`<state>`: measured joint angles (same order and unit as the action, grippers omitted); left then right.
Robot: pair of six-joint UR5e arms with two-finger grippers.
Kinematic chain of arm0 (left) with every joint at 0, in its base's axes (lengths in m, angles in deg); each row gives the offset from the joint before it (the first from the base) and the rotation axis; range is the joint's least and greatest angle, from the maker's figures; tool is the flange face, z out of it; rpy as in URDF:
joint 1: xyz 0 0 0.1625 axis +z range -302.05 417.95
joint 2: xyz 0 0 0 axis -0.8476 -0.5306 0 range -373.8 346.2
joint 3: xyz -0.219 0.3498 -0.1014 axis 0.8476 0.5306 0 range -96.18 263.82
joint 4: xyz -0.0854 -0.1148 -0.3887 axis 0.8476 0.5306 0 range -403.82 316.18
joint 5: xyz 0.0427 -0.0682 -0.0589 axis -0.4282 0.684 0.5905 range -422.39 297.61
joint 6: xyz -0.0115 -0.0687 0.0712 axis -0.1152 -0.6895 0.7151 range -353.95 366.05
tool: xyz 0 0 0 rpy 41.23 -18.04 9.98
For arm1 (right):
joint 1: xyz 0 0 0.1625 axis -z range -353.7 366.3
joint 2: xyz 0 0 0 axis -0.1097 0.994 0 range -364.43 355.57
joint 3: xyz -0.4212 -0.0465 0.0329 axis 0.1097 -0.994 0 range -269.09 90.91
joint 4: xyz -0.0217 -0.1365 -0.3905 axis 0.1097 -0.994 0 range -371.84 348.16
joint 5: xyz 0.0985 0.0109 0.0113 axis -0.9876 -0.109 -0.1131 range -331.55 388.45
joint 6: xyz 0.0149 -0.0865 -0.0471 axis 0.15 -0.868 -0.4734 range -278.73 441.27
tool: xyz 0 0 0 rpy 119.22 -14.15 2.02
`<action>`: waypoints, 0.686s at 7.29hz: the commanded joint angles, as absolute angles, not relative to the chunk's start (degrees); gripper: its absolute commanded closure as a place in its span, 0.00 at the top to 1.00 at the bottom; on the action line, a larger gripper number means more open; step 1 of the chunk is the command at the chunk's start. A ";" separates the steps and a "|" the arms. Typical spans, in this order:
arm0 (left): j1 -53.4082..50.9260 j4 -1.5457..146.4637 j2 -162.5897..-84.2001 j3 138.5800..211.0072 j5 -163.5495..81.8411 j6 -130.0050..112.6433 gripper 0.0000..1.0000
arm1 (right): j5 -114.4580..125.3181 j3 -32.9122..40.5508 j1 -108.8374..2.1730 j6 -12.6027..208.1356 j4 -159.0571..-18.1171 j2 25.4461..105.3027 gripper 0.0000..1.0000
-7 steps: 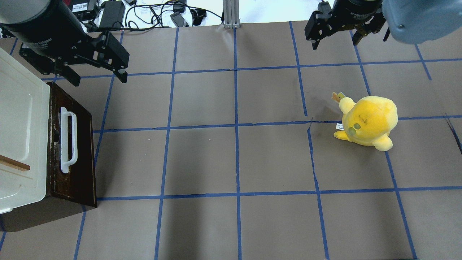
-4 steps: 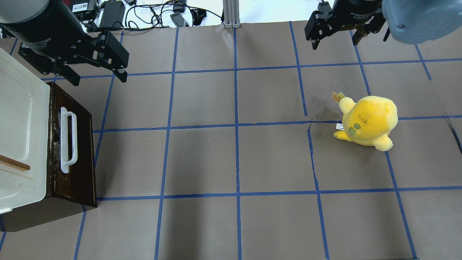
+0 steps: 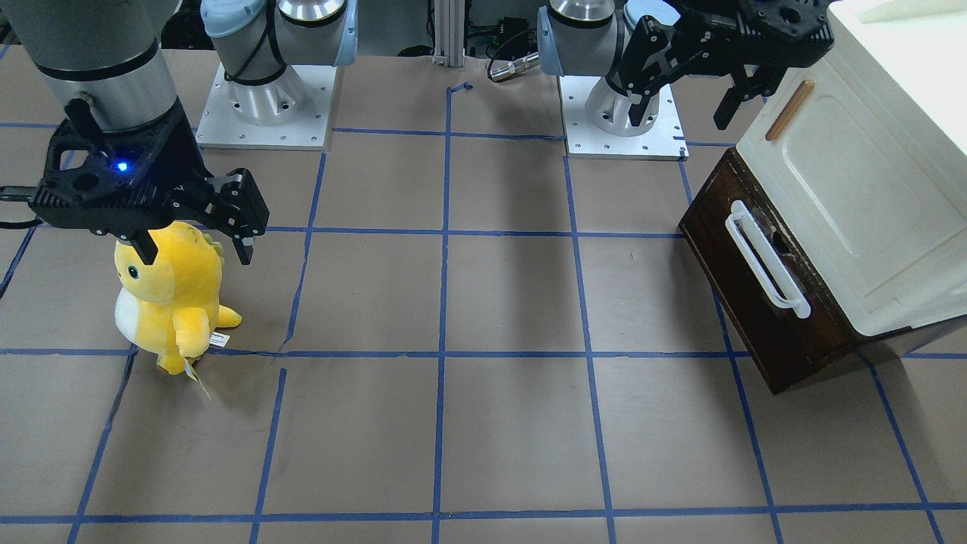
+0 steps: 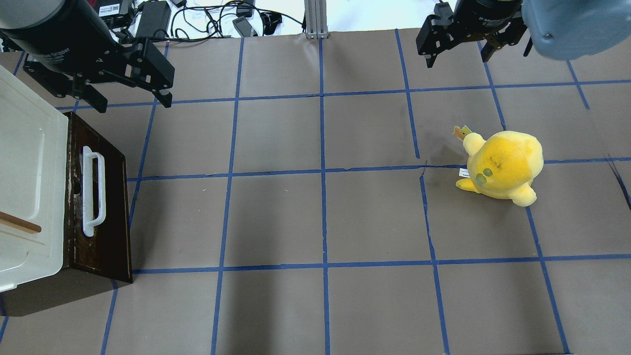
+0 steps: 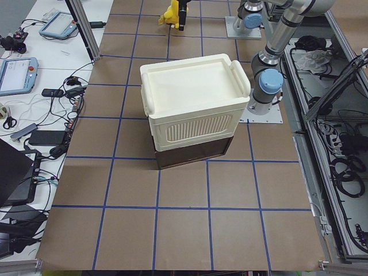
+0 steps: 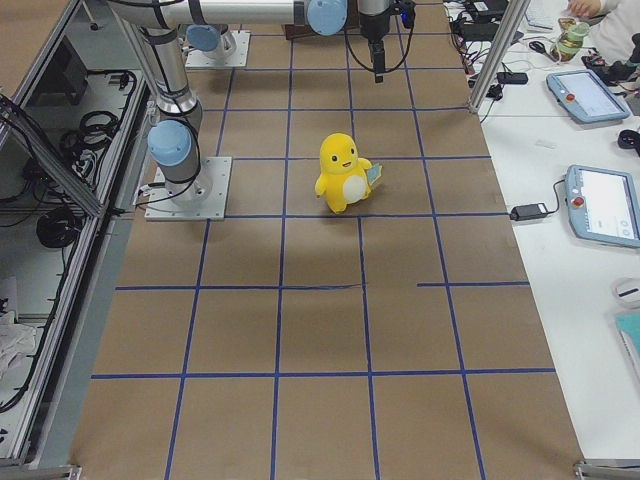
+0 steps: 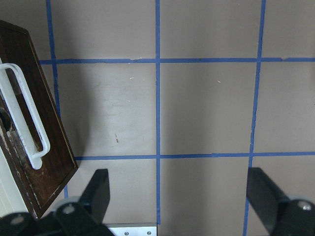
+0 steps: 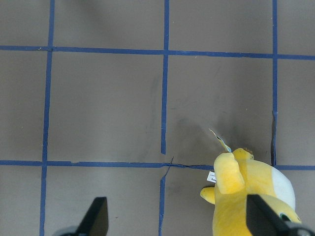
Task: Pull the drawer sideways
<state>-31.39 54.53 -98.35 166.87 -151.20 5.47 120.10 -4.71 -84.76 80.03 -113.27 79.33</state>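
The dark brown drawer (image 4: 111, 212) with a long white bar handle (image 4: 92, 192) sits closed under a cream-white cabinet (image 4: 29, 162) at the table's left edge. It also shows in the front view (image 3: 744, 302) and in the left wrist view (image 7: 47, 162). My left gripper (image 4: 133, 101) is open and empty, hovering above the table beyond the drawer's far corner, apart from the handle. It also shows in the front view (image 3: 676, 113). My right gripper (image 4: 458, 56) is open and empty, high at the far right.
A yellow plush toy (image 4: 503, 165) stands on the right half of the table, below and near my right gripper (image 3: 195, 253). The cabinet door has a small wooden handle (image 4: 19, 223). Brown paper with a blue tape grid (image 4: 323, 172) covers the table.
My left gripper has shifted slightly toward the far side of the table and a little left. The drawer, the plush toy and the right gripper have not moved.
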 commanded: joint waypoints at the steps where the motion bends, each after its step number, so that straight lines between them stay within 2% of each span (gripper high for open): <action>1: -31.43 54.35 -99.40 166.88 -151.86 4.48 1.00 | 120.04 -4.71 -84.76 80.03 -113.27 79.33 1.00; 5: -34.14 54.09 -104.57 175.03 -156.34 -11.14 1.00 | 120.03 -4.71 -84.76 80.03 -113.27 79.33 1.00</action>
<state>-32.64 54.18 -102.64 171.79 -155.86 -5.97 120.07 -4.71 -84.75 80.04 -113.27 79.32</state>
